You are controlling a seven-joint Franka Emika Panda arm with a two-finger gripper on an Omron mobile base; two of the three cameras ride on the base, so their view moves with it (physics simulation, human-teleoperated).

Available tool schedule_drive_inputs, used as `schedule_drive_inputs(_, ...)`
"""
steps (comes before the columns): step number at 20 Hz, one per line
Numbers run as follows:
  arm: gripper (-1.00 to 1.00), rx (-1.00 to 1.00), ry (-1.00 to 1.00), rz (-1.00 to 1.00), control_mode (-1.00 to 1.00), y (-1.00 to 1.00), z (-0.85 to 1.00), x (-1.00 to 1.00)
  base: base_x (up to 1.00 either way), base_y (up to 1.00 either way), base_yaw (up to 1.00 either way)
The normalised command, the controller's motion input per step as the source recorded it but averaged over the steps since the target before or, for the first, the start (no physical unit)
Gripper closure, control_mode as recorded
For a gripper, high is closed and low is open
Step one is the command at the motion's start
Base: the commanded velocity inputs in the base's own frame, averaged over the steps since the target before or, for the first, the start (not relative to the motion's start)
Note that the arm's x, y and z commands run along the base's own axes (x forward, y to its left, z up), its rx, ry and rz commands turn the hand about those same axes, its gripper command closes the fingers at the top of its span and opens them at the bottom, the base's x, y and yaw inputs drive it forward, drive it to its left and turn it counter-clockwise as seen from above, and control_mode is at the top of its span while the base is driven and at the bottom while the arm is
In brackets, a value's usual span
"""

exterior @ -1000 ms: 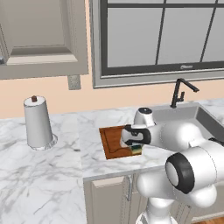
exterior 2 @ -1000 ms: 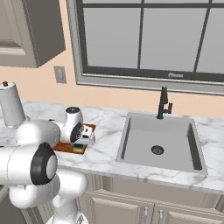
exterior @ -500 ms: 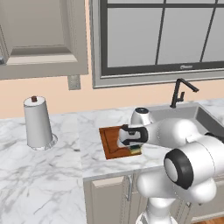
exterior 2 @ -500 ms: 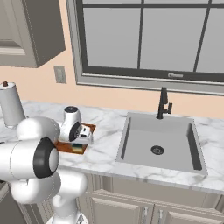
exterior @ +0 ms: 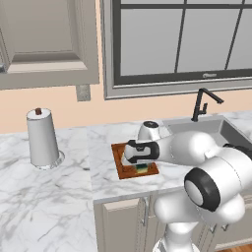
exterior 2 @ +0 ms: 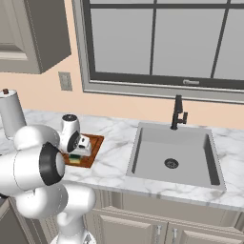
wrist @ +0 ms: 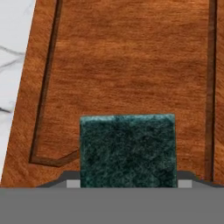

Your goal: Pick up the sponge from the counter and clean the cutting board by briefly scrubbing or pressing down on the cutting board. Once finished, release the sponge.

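The claw (exterior: 141, 165) is closed on the sponge (wrist: 128, 150), low over the cutting board (exterior: 123, 160) on the worktop (exterior: 103, 182). Since a second ago it moved slightly left, so scrubbing seems underway.

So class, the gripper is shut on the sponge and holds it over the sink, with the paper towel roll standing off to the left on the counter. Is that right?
Not quite. The gripper is shut on the sponge, but over the cutting board, not the sink. The hand view shows the board's wood right under the sponge. The paper towel roll does stand to the left on the counter.
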Motion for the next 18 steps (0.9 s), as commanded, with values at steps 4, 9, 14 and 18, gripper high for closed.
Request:
schedule_drive_inputs(4,1.0,0.06,0.0,0.0,-1.0,0.49,-0.01,0.0,0.0,0.0,0.0)
schedule_drive_inputs(9,1.0,0.04,0.0,0.0,-1.0,0.4,-0.01,0.02,0.0,0.0,0.0)
schedule_drive_inputs(14,1.0,0.03,0.0,0.0,-1.0,0.35,0.0,0.14,0.0,0.0,0.0)
schedule_drive_inputs(18,1.0,0.0,0.0,0.0,-1.0,0.04,0.0,0.24,0.0,0.0,0.0)
